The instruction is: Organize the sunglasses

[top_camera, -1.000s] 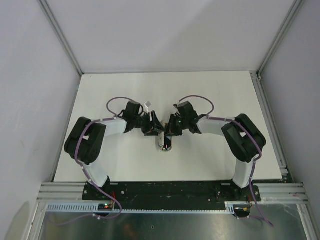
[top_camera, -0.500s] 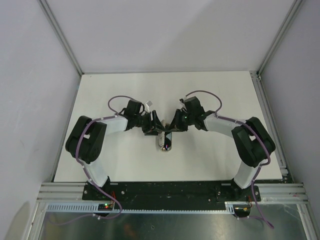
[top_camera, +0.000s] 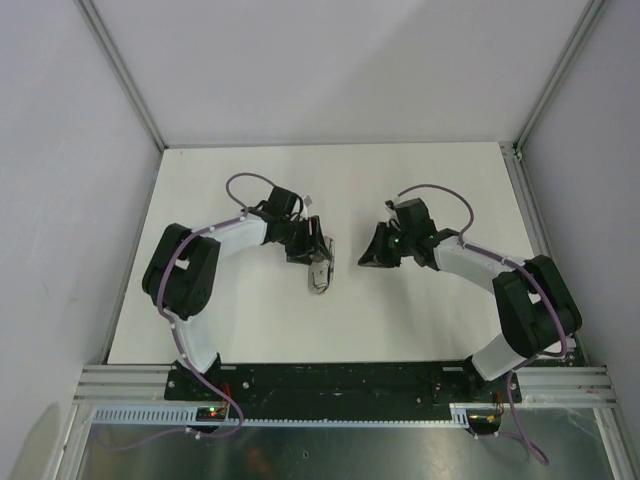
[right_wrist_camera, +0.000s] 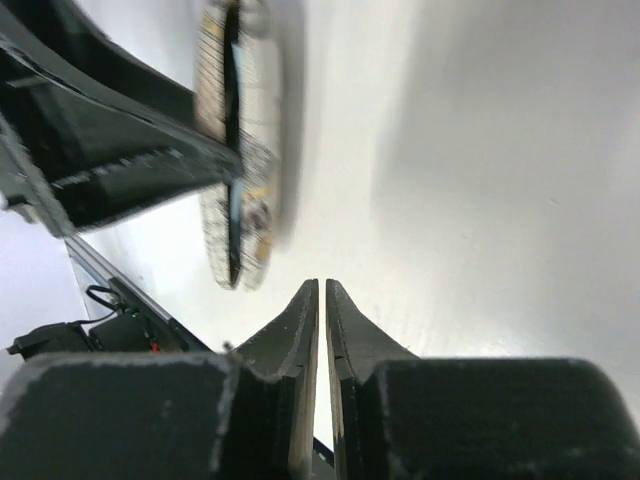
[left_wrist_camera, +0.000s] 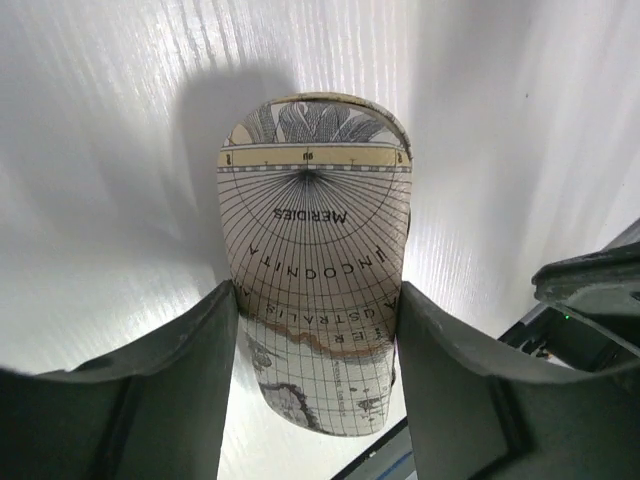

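Observation:
A beige-grey oval case point(left_wrist_camera: 315, 210) printed with an old map is gripped across its width by my left gripper point(left_wrist_camera: 317, 292). In the top view the case point(top_camera: 321, 274) sits low over the white table point(top_camera: 450, 190), under my left gripper point(top_camera: 317, 258). The case looks closed. Its edge with a dark seam shows in the right wrist view point(right_wrist_camera: 236, 215). My right gripper point(top_camera: 365, 260) is shut and empty, a short way to the right of the case; its fingertips point(right_wrist_camera: 305, 300) nearly touch each other. The sunglasses are out of view.
Grey walls and aluminium rails point(top_camera: 540, 220) border the table on three sides. The black base bar point(top_camera: 330, 380) runs along the near edge. The left arm's finger point(right_wrist_camera: 120, 170) shows in the right wrist view.
My right gripper has pulled away to the right from the case. My left arm has shifted a little, still holding the case, which now sits slightly left.

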### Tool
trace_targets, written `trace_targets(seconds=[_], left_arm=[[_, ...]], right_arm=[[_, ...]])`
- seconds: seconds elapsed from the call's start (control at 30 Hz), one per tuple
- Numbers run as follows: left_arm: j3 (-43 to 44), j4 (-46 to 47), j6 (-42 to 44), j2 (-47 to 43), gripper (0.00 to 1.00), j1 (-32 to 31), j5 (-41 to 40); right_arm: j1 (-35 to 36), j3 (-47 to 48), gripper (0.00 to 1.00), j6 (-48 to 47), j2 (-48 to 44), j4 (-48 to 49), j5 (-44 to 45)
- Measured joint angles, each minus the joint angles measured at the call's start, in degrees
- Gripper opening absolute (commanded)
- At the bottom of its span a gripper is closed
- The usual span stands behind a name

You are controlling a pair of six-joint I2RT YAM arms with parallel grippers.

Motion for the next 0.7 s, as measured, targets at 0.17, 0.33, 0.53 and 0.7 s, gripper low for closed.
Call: trace_targets(seconds=[0.17, 0.33, 0.53, 0.7], left_arm=[[4.92, -5.79, 0.48, 1.44, 0.48, -3.04, -8.5], [10.14, -11.3, 1.14, 3.41, 0.71, -7.39, -17.81], [11.32, -13.16, 2.58, 5.31, 0.99, -9.4, -23.45], [14.84, -14.95, 3.74, 4.85, 1.0, -9.9, -25.03]], right_arm=[[-2.89, -4.09, 0.11, -1.11, -1.97, -1.46, 0.11], [-4.57, -5.9, 0.11, -2.12, -3.85, -2.21, 0.09], [-4.94, -6.43, 0.12, -2.97, -5.57, -2.29, 0.07], [-5.14, -6.78, 0.13, -3.82, -5.68, -2.49, 0.07]])
